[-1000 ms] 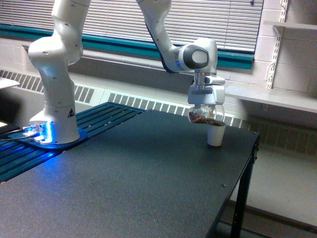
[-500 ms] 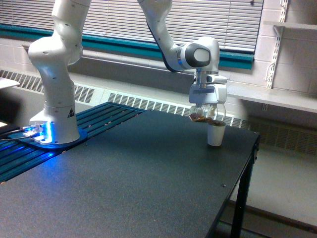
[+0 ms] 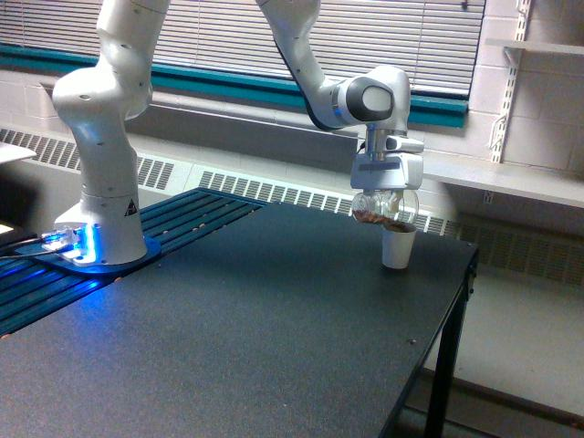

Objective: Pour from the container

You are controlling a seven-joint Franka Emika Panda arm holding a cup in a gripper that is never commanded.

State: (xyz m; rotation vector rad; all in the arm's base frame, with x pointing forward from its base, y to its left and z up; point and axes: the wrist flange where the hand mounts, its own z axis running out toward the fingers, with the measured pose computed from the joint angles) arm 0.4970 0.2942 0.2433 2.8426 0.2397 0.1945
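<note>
The white arm's pincer (image 3: pixel 387 189) pinches the small clear rounded container (image 3: pixel 386 209) of brown granules, tilted just above the white paper cup (image 3: pixel 397 246); the cup stands on the dark bench (image 3: pixel 228 319).

The surface (image 3: pixel 274 338) is seen in dark charcoal grey with a fine speckled grain. The arm (image 3: pixel 109 119) is finished in glossy white, with grey at the joints, and a black triangular mark is carried on its lower column. A bright blue glow is shown at the arm's base (image 3: pixel 73 245). The hand (image 3: pixel 387 187) is coloured white and light grey. The container (image 3: pixel 386 208) is clear, and brown granular contents are shown through its wall. The paper cup (image 3: pixel 397 247) beneath it is plain white. A teal band (image 3: pixel 228 84) is painted below the white slatted blinds (image 3: pixel 383 36). The slatted rack (image 3: pixel 173 219) to the left of the surface is coloured dark blue.
</note>
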